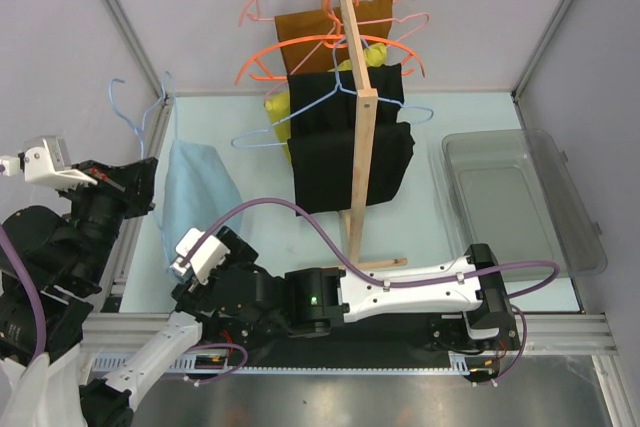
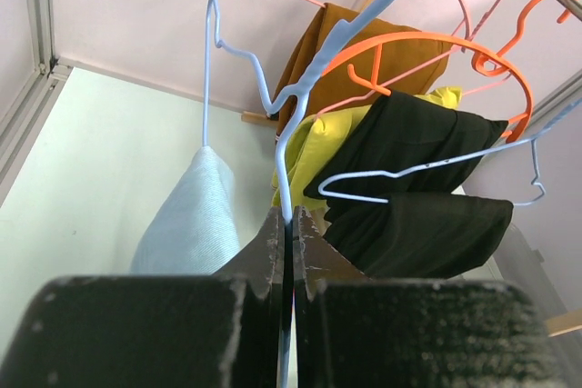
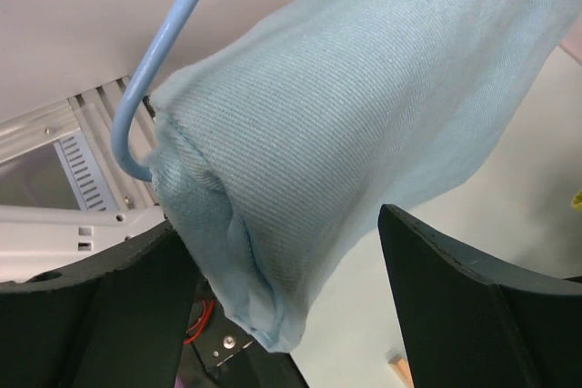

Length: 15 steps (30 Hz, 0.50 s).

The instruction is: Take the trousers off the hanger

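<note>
Trousers (image 1: 200,197) first: pale blue cloth hanging at the left of the table (image 1: 480,112), draped over the hanger (image 3: 162,43); the cloth covers the bar it hangs on, so only the wire's bend shows going into the fold. From above, the hem is hidden behind the right arm's wrist. In the left wrist view the gripper's own fingers hide the lower part.

Left fingers (image 2: 314,252) are pinched tight on the hanger's wire, no gap between them, holding it up clear of the table. Right fingers (image 3: 473,315) are spread wide on either side of the trousers' lower fold; the cloth runs close to one finger, though I cannot tell if it touches.

Further out stands a wooden rack (image 1: 360,127); black garments (image 1: 340,147) hang there on another blue hanger (image 2: 409,172), with a brown garment (image 1: 300,25) and orange hangers (image 1: 300,52) behind; a yellow cloth (image 1: 278,107) is mostly hidden among them. A clear bin (image 1: 600,247) sits at the far right.
</note>
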### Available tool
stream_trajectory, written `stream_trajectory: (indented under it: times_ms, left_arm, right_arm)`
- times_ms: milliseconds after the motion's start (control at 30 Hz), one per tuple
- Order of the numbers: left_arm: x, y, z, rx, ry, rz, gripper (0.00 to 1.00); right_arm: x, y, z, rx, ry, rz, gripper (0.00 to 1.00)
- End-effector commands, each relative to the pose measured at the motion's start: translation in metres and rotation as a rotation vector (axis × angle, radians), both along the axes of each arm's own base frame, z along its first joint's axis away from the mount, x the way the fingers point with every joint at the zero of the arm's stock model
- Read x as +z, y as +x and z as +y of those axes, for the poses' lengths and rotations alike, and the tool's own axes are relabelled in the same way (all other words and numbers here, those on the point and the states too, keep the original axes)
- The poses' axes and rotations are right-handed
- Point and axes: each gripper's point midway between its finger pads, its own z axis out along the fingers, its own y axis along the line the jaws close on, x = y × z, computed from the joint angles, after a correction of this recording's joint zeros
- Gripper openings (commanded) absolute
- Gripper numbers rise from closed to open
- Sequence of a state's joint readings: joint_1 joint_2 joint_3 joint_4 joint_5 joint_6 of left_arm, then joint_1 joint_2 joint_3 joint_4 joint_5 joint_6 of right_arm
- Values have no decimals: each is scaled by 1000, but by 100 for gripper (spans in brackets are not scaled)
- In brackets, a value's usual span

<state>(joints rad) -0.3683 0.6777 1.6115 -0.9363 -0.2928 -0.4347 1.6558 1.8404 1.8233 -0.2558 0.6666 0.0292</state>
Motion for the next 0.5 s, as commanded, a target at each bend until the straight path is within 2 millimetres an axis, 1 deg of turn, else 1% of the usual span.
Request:
stream_trajectory:
  times_ms: [0, 133, 200, 300, 400, 467]
  left_arm:
    - [64, -7, 4, 9, -74, -214, 0]
    - [66, -9, 5, 7, -70, -222, 0]
    - [67, -10, 6, 7, -66, -225, 0]
    - [66, -9, 6, 8, -62, -224, 0]
    - [67, -10, 6, 7, -59, -226, 0]
    - [67, -10, 6, 8, -60, -227, 0]
  right_arm:
    - [17, 12, 3, -73, 86, -10, 81]
    - [11, 22, -3, -133, 73, -28, 75]
    - [7, 22, -4, -132, 64, -30, 72]
    - [2, 19, -3, -114, 52, -31, 72]
    - [-7, 22, -5, -128, 36, -26, 73]
    - [-9, 21, -4, -128, 36, -22, 73]
